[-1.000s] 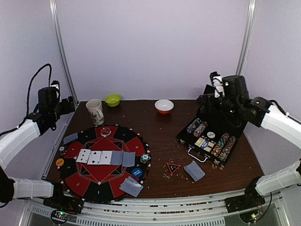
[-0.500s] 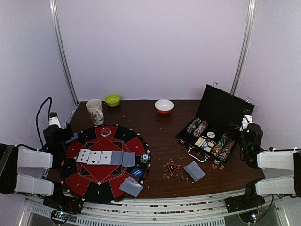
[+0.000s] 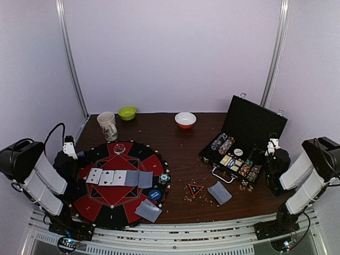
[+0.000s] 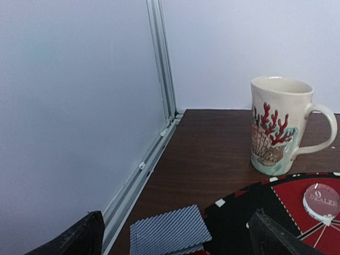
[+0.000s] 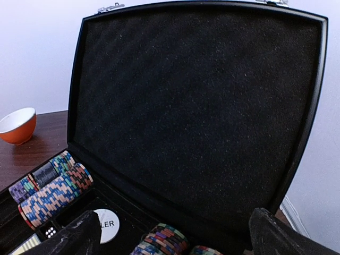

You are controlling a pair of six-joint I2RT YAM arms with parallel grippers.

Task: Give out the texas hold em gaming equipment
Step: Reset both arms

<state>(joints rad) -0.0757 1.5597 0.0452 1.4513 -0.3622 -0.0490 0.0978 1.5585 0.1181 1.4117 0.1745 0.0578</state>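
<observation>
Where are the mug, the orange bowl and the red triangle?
mug [image 4: 273, 133], left wrist view, painted side.
orange bowl [image 3: 185, 118], top view, white inside.
red triangle [image 3: 195, 189], top view, its middle.

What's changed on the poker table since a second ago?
Both arms folded down from raised poses. The left gripper sits low, open, by the grey-blue striped face-down card; the right gripper, open, faces the black hinged chip case. Nothing grabbed or released. Cards and chips stayed put.
</observation>
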